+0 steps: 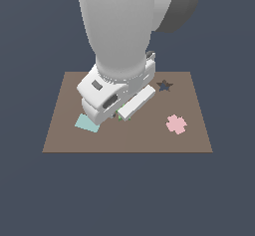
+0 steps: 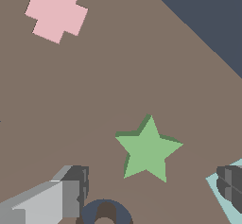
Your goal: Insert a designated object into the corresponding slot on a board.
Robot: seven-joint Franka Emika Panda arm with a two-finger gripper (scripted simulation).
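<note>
We are early in the task: the green star [image 2: 148, 148] lies flat on the brown board [image 1: 189, 140], not gripped and not yet in its slot. In the wrist view our gripper [image 2: 153, 192] is spread wide, with 1 finger [image 2: 71, 190] on each side of the star and neither touching it. In the exterior view the hand hangs low over the board's left-centre, hiding the star almost entirely; only a speck of green shows beneath it. The star-shaped slot [image 1: 164, 85] sits empty toward the far right of the board, well apart from the star. A pink cross-shaped piece [image 1: 176, 124] rests on the right, and a teal rectangle [image 1: 87, 123] lies just left of the hand. We judge that grasping, carrying and inserting all remain.
</note>
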